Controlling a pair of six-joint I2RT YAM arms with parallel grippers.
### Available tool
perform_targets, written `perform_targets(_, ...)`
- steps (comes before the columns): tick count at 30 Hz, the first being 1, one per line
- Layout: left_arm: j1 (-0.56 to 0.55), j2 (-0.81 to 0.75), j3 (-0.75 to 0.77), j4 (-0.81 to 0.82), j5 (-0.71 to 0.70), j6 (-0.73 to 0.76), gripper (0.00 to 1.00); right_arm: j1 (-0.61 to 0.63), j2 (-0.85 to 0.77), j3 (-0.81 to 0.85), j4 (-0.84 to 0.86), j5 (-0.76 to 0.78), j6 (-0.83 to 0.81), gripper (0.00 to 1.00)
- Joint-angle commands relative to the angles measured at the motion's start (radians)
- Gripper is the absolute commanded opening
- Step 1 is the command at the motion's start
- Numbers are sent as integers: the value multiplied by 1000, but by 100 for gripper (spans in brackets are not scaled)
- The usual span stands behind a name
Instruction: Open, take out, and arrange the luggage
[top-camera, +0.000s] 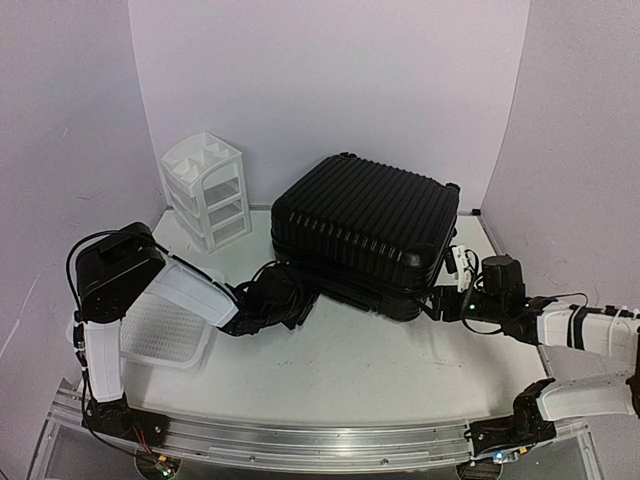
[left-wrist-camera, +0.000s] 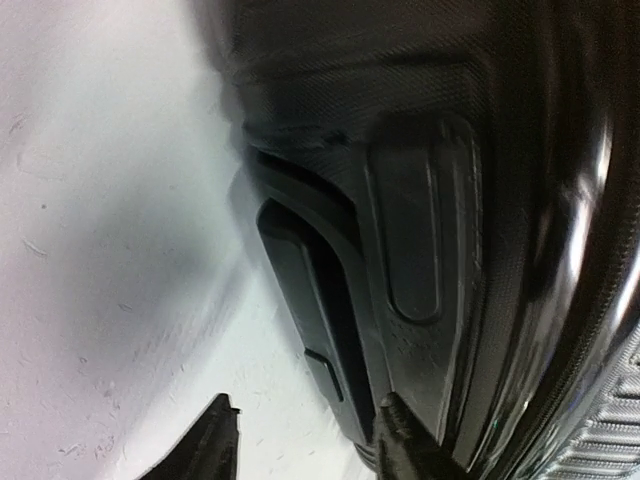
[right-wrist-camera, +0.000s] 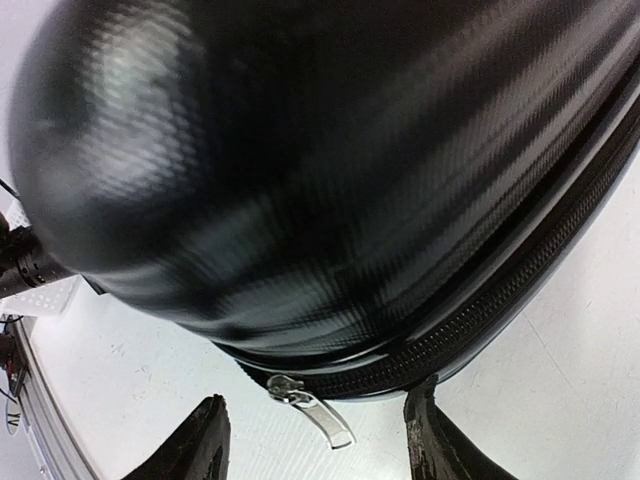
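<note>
The luggage is a large black ribbed hard-shell suitcase lying flat and zipped shut in the middle of the table. My left gripper is open at its front left corner, with one finger touching the shell beside the recessed handle. My right gripper is open at the front right corner. In the right wrist view the silver zipper pull hangs from the zipper track just ahead of my open gripper, untouched.
A small white drawer unit stands at the back left. A white mesh basket lies at the left under my left arm. White walls close in the back and sides. Bare table lies in front of the suitcase.
</note>
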Motion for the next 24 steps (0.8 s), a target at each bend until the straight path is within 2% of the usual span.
perform_targets(1, -25, -103, 17, 12, -19, 66, 50, 7, -40, 8, 34, 12, -20, 58)
perform_targets(12, -34, 3, 98, 12, 14, -16, 51, 7, -63, 11, 19, 22, -25, 58)
perform_targets(20, -21, 80, 165, 12, -2, -7, 50, 7, -73, 3, 2, 26, -28, 58)
perform_targets(22, -20, 92, 178, 11, -14, 7, 50, 7, -74, 4, -21, 48, -32, 60)
perform_targets(24, -18, 105, 188, 11, -21, 9, 50, 7, -63, 8, -54, 77, -48, 66)
